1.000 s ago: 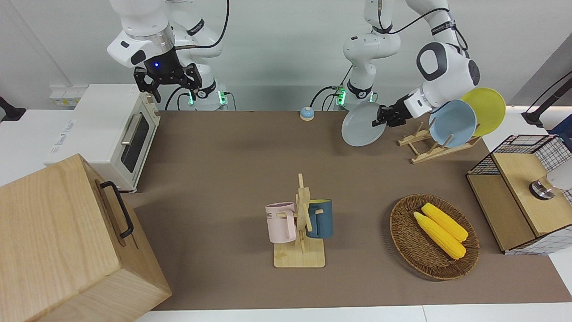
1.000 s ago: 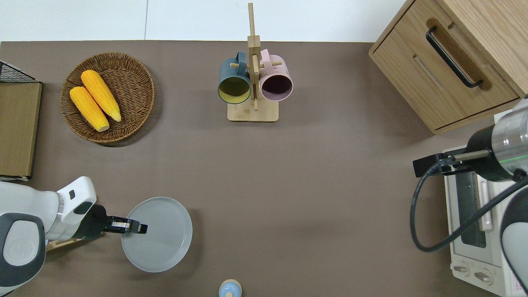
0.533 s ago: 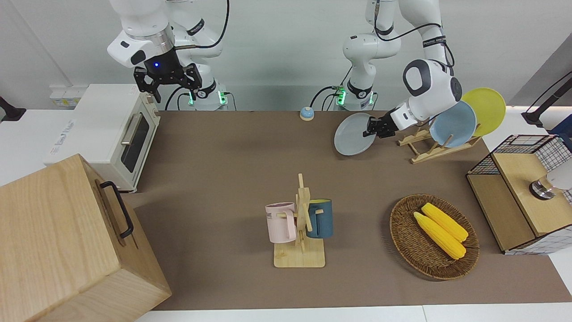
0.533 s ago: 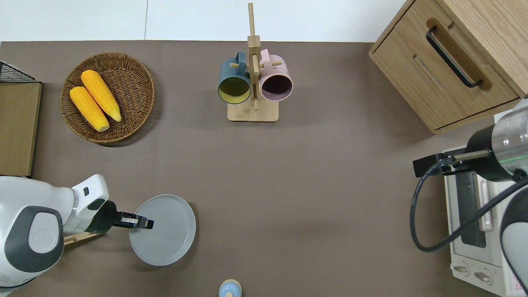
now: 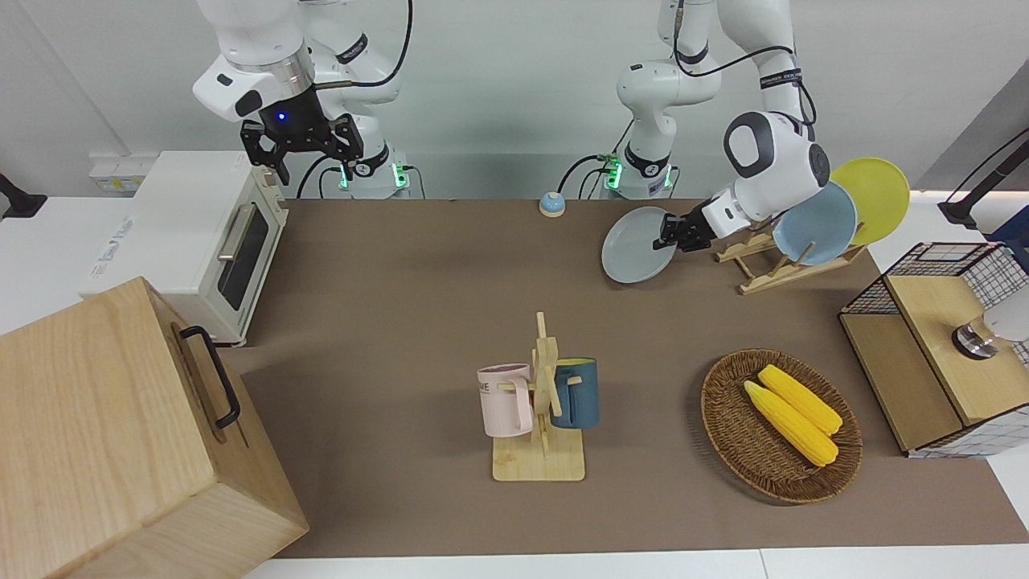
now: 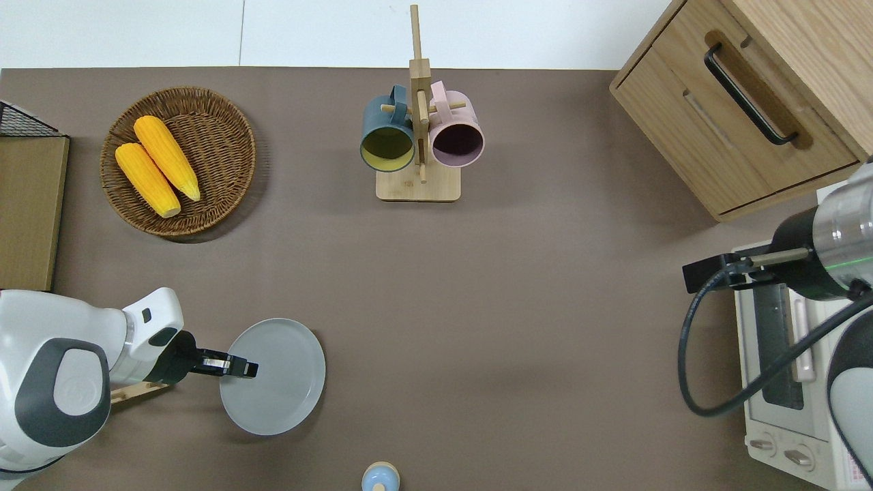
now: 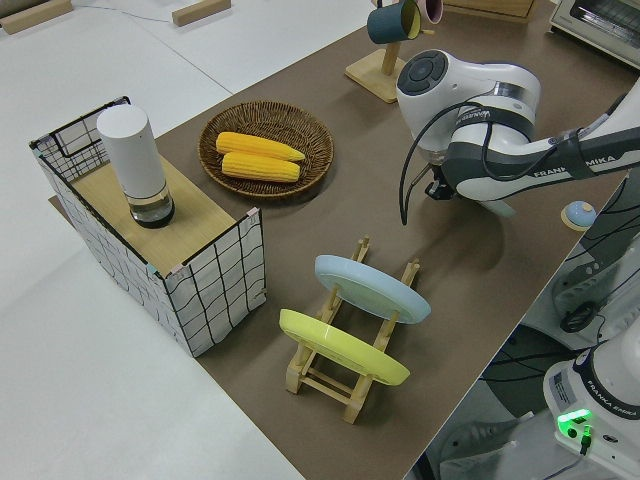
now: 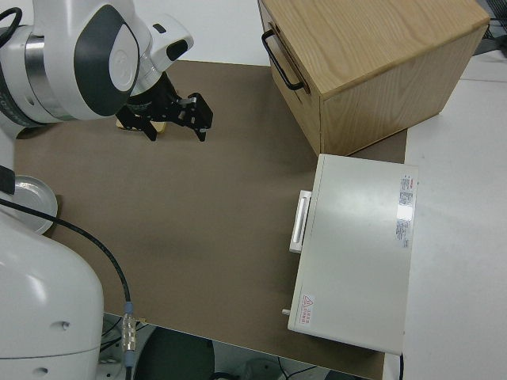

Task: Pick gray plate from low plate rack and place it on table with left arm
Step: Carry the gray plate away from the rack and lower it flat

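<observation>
While the left claw (image 6: pixel 240 368) opens to let go of the gray plate's rim, the plate hangs tilted just above the surface (image 6: pixel 477 327) near the rack (image 5: pixel 764 261).

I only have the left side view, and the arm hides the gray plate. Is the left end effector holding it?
Observer: No, it is letting go of it. The overhead view shows the left end effector opening at the rim of the gray plate.
Operator: Is it flat on the table yet?
Observer: No. The front view shows it tilted, with the edge at the end effector higher. I cannot tell whether the low edge touches the table.
Operator: What about the other arm?
Observer: The right end effector is parked.
</observation>
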Robot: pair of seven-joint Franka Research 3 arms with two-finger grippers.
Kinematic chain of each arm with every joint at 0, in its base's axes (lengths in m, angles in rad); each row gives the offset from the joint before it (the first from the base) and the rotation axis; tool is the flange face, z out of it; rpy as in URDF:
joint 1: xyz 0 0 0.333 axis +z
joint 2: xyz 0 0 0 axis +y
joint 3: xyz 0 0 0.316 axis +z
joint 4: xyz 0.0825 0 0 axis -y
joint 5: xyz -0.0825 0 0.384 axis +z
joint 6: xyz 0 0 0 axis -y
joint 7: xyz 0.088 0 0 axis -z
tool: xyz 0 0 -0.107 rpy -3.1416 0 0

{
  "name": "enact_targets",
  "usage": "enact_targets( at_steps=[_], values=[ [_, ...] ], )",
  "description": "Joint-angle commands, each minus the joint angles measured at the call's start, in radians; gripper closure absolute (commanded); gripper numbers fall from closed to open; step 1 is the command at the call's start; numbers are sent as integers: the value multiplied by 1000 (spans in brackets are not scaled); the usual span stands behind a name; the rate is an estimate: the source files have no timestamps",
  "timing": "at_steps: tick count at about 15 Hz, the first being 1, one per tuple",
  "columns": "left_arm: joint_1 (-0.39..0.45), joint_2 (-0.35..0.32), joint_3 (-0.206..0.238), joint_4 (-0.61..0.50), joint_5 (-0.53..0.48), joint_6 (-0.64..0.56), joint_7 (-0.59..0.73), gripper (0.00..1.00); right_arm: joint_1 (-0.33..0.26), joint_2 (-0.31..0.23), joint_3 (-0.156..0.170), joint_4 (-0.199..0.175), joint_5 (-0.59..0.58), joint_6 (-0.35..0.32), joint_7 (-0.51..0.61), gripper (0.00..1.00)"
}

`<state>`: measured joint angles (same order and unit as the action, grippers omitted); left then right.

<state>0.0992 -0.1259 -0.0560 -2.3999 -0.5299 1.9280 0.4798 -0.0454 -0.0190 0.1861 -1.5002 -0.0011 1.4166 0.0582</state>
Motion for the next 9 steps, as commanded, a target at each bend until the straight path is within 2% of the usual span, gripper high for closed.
enact_targets(
  at_steps=[1, 3, 4, 9],
  values=[
    [-24, -8, 12, -5, -2, 16, 14, 357, -10, -2, 6, 6, 10, -13, -1, 11],
    [-24, -17, 12, -1, 2, 12, 14, 58, -10, -2, 6, 6, 10, -13, -1, 13],
    [-24, -20, 12, 1, 2, 12, 14, 15, -10, -2, 6, 6, 10, -13, -1, 13],
    [-29, -24, 9, 51, 41, 9, -10, 11, -10, -2, 6, 6, 10, -13, -1, 11]
  ],
)
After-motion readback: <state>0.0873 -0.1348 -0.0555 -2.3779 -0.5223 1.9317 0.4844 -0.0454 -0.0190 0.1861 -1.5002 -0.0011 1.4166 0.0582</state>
